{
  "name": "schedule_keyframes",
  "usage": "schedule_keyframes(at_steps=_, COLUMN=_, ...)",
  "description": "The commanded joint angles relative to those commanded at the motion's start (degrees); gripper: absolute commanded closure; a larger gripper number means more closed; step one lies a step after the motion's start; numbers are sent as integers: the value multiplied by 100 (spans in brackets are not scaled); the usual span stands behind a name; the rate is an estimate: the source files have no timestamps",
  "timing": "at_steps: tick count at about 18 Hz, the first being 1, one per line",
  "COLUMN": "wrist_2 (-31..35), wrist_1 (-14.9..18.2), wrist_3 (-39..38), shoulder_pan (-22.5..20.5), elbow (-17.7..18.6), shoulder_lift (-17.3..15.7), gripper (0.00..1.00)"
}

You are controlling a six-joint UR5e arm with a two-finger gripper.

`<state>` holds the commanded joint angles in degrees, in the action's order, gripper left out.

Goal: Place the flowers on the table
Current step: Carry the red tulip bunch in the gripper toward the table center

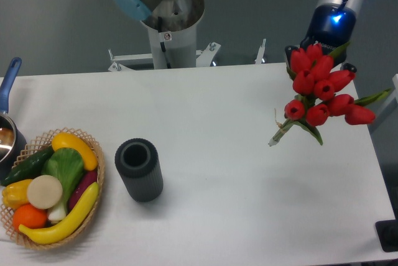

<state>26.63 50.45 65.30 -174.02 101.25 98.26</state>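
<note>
The gripper (318, 61) pinched the flowers (323, 89), which hung just below it above the table (236, 173), stems pointing down-left, with a dark cylinder (139, 169) and basket (93, 216) far to its lower left.

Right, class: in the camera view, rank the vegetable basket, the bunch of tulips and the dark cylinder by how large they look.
1. Vegetable basket, with its contents.
2. Flowers, held above the table in the gripper; being nearer the camera may inflate them, so their lead is unsure.
3. Dark cylinder.
</note>
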Motion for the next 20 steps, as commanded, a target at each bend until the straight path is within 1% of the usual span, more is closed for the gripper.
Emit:
schedule_keyframes(at_steps=4, wrist_2=263, wrist_1=9, wrist_3=-17, shoulder_pan=0, elbow=-26, shoulder_lift=-35, gripper=81)
schedule_keyframes(at_steps=11, wrist_2=1905, wrist_1=26, wrist_3=-17, shoulder_pan=44, elbow=-61, shoulder_lift=-193, gripper=81)
schedule_keyframes(at_steps=14, wrist_2=2932, wrist_1=70, wrist_3=-9, shoulder_pan=114, elbow=-70, shoulder_lift=-351, gripper=81)
schedule_keyframes(at_steps=15, wrist_2=3379, wrist_1=79, wrist_3=-9, shoulder_pan=279, elbow=-61, shoulder_lift=-447, gripper=81)
schedule_keyframes(at_steps=16, wrist_2=3680, wrist_1=88, wrist_3=-9, shoulder_pan=386, elbow=-44, shoulder_lift=-483, gripper=81)
schedule_keyframes(at_steps=18, wrist_2=4365, wrist_1=88, wrist_3=9, shoulder_pan=544, elbow=-9, shoulder_lift=-492, gripper=81)
schedule_keyframes(at_steps=20, wrist_2=5173, wrist_1=88, wrist_3=79, shoulder_pan=824, elbow=35, shoulder_lift=-440, gripper=82)
